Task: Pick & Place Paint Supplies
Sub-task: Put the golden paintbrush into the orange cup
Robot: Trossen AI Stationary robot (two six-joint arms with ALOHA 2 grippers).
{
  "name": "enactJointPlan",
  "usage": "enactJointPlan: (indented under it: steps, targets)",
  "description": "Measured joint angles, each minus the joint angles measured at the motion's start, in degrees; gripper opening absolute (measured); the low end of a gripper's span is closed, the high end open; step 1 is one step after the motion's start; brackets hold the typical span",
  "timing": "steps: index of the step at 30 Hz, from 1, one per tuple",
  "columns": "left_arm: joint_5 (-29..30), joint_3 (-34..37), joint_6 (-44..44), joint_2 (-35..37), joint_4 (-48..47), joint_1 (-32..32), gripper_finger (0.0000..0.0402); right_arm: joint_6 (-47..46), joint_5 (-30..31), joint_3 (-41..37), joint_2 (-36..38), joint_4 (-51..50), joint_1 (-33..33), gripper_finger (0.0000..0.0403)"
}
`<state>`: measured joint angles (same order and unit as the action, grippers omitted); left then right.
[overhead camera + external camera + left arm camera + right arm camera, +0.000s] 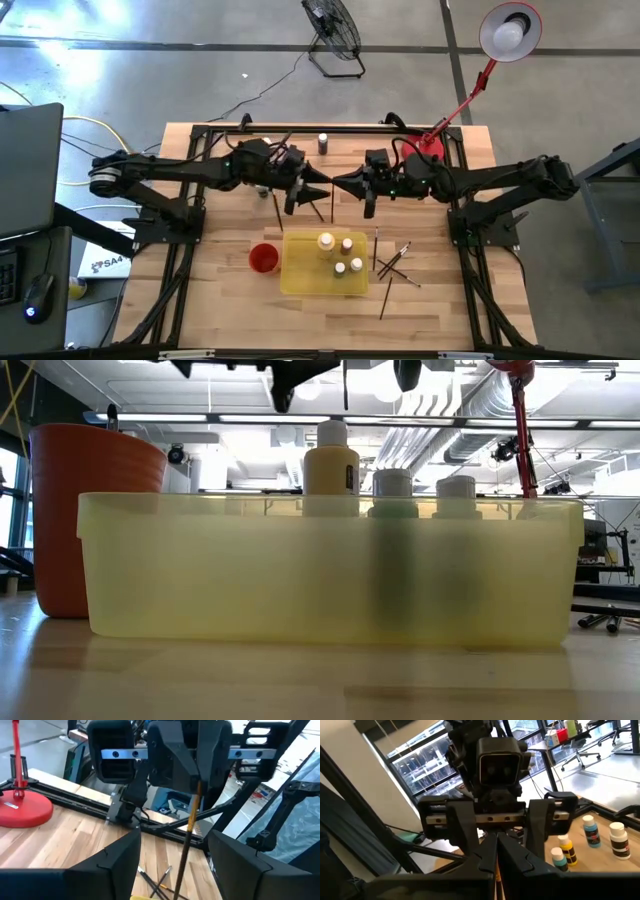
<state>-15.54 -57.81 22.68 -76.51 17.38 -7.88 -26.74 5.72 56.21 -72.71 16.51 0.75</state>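
A thin dark paintbrush hangs in the air over the table's middle, with my right gripper shut on it. My left gripper faces it from the table's left. It is open, and its fingers stand on either side of the brush without touching it. Below, toward the near edge, the flat yellow tray holds several small paint bottles. More brushes lie on the wood right of the tray. One bottle stands alone at the far edge. My right gripper pinches the paintbrush's upper end between its two fingers. The fingers lie level, come from the table's right and cross the brush. The brush hangs below them, slightly tilted and clear of the table.
A red cup stands left of the tray. Another brush lies under the left arm. A red lamp base sits at the far right. A black frame rail runs along the far edge.
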Motion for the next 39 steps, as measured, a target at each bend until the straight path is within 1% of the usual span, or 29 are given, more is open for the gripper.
enactJointPlan:
  steps: [6, 12, 15, 18, 24, 28, 34, 39]
  targets:
    - [-0.9, -4.3, -0.1, -3.5, -0.9, 0.0, 0.0230, 0.0, 0.1, 0.0, 0.0, 0.0, 0.0, 0.0003]
    - [-2.4, -6.1, -0.1, -5.9, -1.1, 0.0, 0.0230, 0.1, 0.3, 0.0, 0.0, -0.1, 0.0, 0.0003]
    - [-2.6, -6.1, -0.1, -6.0, -1.6, 0.0, 0.0221, 0.7, 0.3, 0.0, 0.0, -0.1, 0.0, 0.0003]
    - [-2.7, -6.1, -0.6, -6.0, -1.7, 0.0, 0.0194, 1.1, 0.6, 0.0, 0.0, -0.4, 0.0, 0.0003]
    - [-3.6, -6.1, -1.4, -6.0, -1.7, 0.0, 0.0117, 1.2, 2.1, 0.0, 0.0, -1.8, 0.0, 0.0003]
    - [-3.6, -6.1, -1.4, -6.0, -1.7, 0.0, 0.0074, 1.2, 2.1, 0.0, 0.0, -1.8, 0.0, 0.0003]
    - [-3.6, -6.1, -1.4, -6.0, -1.7, 0.0, 0.0030, 1.1, 2.3, 0.0, 0.0, -2.2, -0.1, 0.0003]
    - [-3.5, -6.1, -1.4, -6.0, -1.7, 0.0, 0.0009, 1.1, 2.2, 0.0, 0.0, -2.6, -0.2, 0.0003]
